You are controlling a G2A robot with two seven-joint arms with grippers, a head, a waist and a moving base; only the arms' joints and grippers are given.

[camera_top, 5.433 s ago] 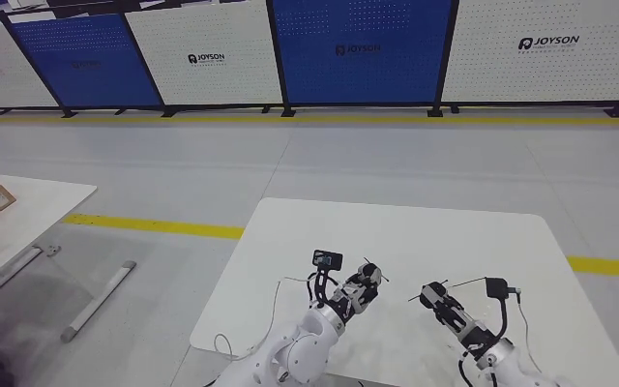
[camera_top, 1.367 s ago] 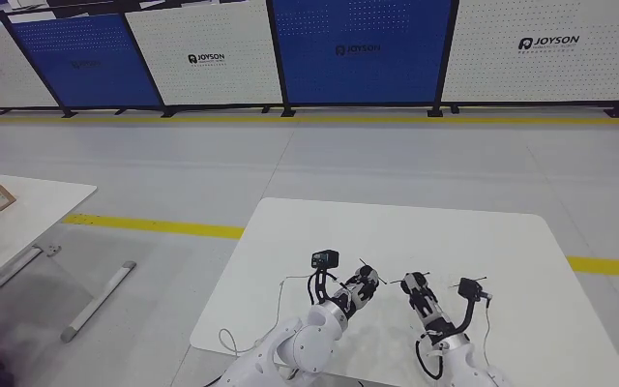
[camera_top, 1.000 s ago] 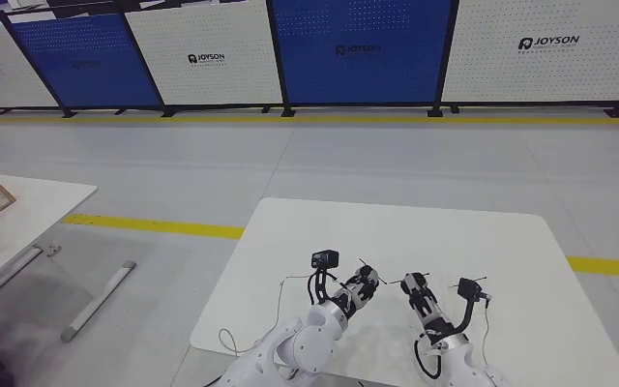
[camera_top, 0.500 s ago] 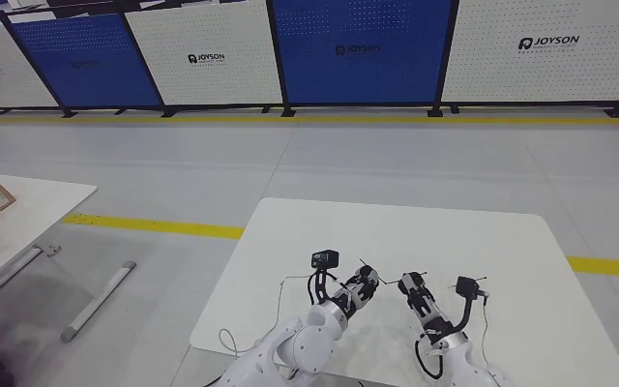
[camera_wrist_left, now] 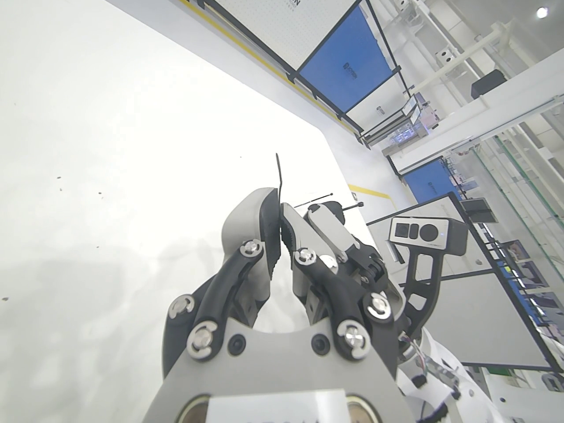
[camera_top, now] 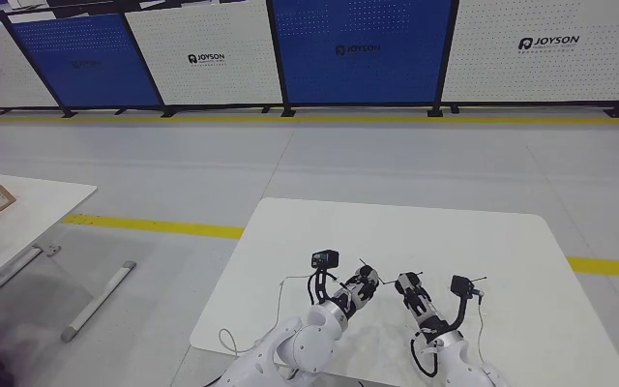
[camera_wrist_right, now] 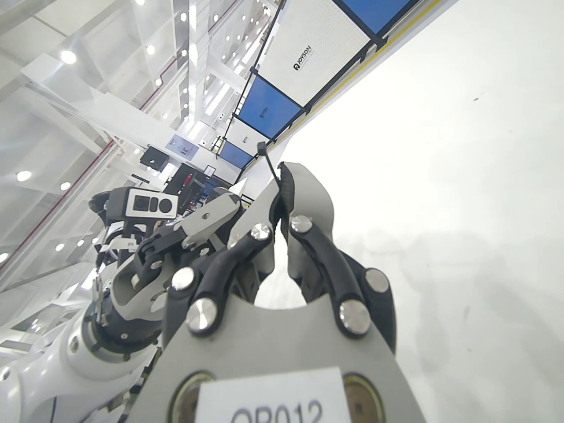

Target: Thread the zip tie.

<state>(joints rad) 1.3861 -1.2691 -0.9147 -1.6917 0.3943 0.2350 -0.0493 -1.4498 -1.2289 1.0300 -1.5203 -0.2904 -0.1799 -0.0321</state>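
My left gripper (camera_top: 368, 276) (camera_wrist_left: 280, 204) is shut on the black zip tie, whose thin tail end (camera_wrist_left: 278, 171) pokes out past the fingertips. My right gripper (camera_top: 404, 282) (camera_wrist_right: 280, 178) is shut on a black zip tie strip too, with its square head (camera_wrist_right: 261, 147) sticking out beyond the fingertips. Both hang low over the near part of the white table (camera_top: 387, 232), tips a short gap apart. The left wrist view shows the right gripper (camera_wrist_left: 324, 211) just behind mine. Whether the two held strips join is hidden.
The white table (camera_wrist_left: 110, 112) stretches bare ahead of both grippers, with a few dark specks (camera_wrist_left: 57, 178) on it. Its near edge lies just under the arms. Blue and white partition panels (camera_top: 358, 48) stand far across the floor.
The right gripper has drifted left toward the left gripper, narrowing the gap between them. The left arm has stayed still. Both remain shut on the black strip.
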